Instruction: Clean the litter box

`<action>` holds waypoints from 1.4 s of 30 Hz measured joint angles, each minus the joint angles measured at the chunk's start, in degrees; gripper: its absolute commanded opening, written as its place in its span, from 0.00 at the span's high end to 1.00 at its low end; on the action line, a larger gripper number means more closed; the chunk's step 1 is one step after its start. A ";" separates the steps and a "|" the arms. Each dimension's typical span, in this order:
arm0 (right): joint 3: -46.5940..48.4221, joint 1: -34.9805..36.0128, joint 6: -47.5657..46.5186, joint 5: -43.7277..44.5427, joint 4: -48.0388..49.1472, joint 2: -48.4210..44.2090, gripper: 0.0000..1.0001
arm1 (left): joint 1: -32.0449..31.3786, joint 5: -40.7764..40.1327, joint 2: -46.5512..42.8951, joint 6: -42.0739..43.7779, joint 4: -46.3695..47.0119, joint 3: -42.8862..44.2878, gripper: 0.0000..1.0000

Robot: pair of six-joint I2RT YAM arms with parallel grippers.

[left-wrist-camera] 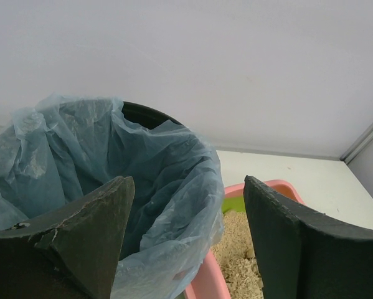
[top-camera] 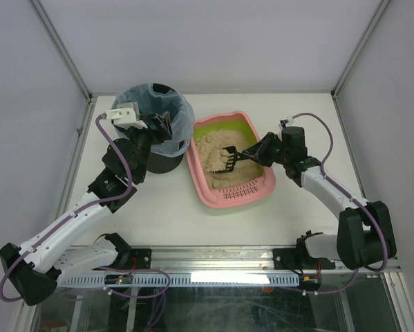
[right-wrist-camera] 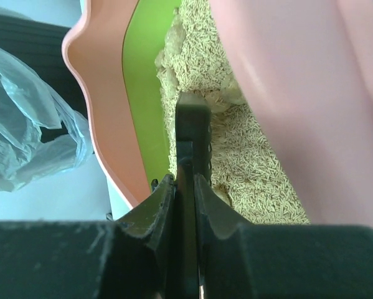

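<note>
The pink litter box (top-camera: pixel 208 191) with a lime-green inner rim and tan litter sits mid-table; it shows in the right wrist view (right-wrist-camera: pixel 105 118) and at the bottom of the left wrist view (left-wrist-camera: pixel 214 283). My right gripper (top-camera: pixel 250 153) is shut on the handle of the small black slotted scoop (top-camera: pixel 225 160), whose head rests in the litter; the scoop (right-wrist-camera: pixel 191 128) shows edge-on between the fingers (right-wrist-camera: pixel 158 202). My left gripper (top-camera: pixel 160 126) is open and empty over the near rim of the black bin with a blue bag (top-camera: pixel 151 111); its fingers (left-wrist-camera: pixel 99 227) straddle the bag's edge (left-wrist-camera: pixel 174 205).
The bin stands right against the litter box's left side. White enclosure walls and metal frame posts (top-camera: pixel 65 55) bound the table. A slotted ledge (top-camera: pixel 238 194) is at the box's near end. Pale clumps (right-wrist-camera: pixel 170 47) lie in the litter.
</note>
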 measured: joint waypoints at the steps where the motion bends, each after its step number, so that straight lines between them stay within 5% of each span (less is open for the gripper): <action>1: -0.48 -0.42 0.42 0.11 0.42 -0.50 1.00 | 0.00 0.00 0.00 0.00 -0.02 0.00 0.26; 22: -25.22 -10.25 16.46 -3.96 25.18 -20.00 1.00 | 0.00 6.19 5.01 -0.31 -3.34 4.00 0.21; 42: -30.27 -13.38 28.50 -10.51 43.28 -15.08 1.00 | 0.00 8.50 6.43 -0.48 -5.53 4.09 0.21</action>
